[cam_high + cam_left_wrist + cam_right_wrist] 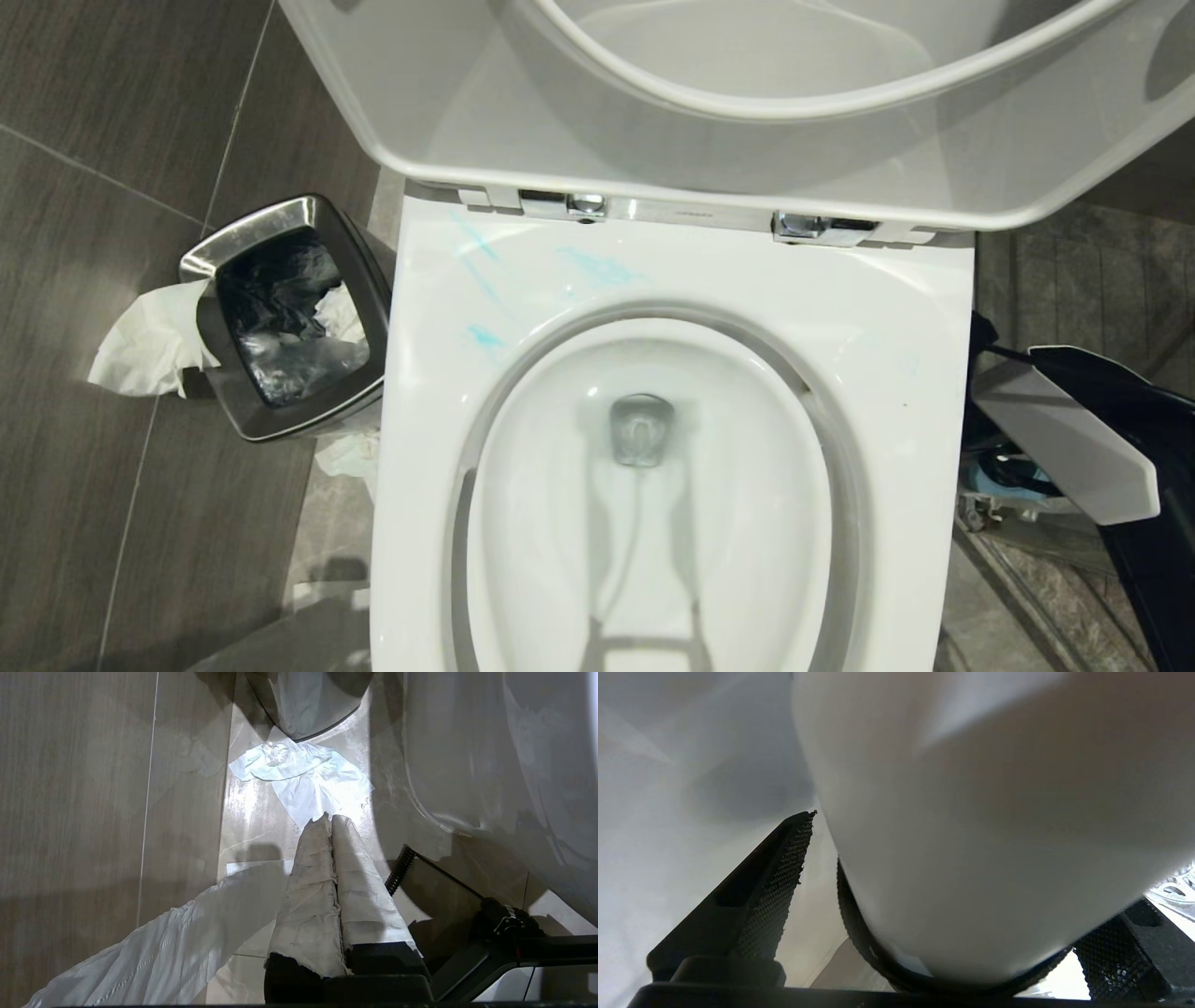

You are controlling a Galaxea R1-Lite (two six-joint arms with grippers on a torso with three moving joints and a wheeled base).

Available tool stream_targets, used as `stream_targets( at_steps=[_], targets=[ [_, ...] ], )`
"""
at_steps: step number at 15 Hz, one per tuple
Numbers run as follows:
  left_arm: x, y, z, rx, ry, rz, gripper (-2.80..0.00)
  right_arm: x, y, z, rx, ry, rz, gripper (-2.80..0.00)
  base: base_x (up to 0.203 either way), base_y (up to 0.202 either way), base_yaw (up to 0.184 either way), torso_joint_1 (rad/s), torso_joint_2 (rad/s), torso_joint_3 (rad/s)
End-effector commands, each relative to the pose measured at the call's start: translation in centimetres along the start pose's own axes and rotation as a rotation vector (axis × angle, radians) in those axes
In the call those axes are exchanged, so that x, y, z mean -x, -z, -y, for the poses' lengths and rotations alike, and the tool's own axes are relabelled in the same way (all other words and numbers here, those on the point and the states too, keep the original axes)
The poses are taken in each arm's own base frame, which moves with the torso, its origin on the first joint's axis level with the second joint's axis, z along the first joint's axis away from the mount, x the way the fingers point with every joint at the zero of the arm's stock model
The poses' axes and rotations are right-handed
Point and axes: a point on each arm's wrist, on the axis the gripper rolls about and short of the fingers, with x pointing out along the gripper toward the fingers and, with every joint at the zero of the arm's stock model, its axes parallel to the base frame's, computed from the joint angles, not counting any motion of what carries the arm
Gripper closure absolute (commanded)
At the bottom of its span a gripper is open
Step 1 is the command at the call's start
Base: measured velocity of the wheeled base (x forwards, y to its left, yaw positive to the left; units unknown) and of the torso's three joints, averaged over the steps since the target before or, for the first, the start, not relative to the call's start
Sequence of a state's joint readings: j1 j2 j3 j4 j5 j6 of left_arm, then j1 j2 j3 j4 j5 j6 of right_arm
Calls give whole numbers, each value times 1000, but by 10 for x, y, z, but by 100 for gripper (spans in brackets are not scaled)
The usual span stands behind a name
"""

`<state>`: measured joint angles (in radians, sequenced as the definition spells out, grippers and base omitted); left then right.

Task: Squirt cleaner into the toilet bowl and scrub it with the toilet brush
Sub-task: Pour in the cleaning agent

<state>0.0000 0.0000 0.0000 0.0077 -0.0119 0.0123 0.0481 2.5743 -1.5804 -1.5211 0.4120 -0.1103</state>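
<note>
The toilet bowl (920,327) stands with its seat and lid raised, and water lies at the drain (641,429). Thin turquoise smears of cleaner (597,266) mark the back left of the rim. My right arm (1074,439) hangs low beside the bowl's right side. In its wrist view my right gripper (971,868) is open, and a smooth white rounded body (971,788) fills the space between the fingers. I cannot tell whether that body is the toilet brush handle. My left gripper (329,817) is shut on nothing and points at the floor left of the bowl.
A steel-rimmed waste bin (210,257) with a black liner stands left of the bowl, with tissue (149,341) draped over its side. More tissue (303,774) lies on the floor tiles by the toilet's base. Something pale blue (1004,476) shows under my right arm.
</note>
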Motion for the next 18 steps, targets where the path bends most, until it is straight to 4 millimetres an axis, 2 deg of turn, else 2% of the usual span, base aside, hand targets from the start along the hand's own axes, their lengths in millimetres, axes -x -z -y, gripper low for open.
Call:
stream_targets(
  at_steps=[1,6,7,14,18],
  targets=[
    [0,0,0,2,0,-2,0,-2,0,1,10,4,22,-280,0,0,0,0,0,0],
    [0,0,0,0,0,-2,0,-4,3,2,12,9,32,-280,0,0,0,0,0,0],
    [0,0,0,2,0,-2,0,-5,4,2,12,10,34,0,0,0,0,0,0,0],
    [0,0,0,2,0,-3,0,-6,-1,4,18,26,45,0,0,0,0,0,0,0],
    [0,1,0,1,0,-3,0,-9,-17,9,21,86,59,0,0,0,0,0,0,0]
  ],
)
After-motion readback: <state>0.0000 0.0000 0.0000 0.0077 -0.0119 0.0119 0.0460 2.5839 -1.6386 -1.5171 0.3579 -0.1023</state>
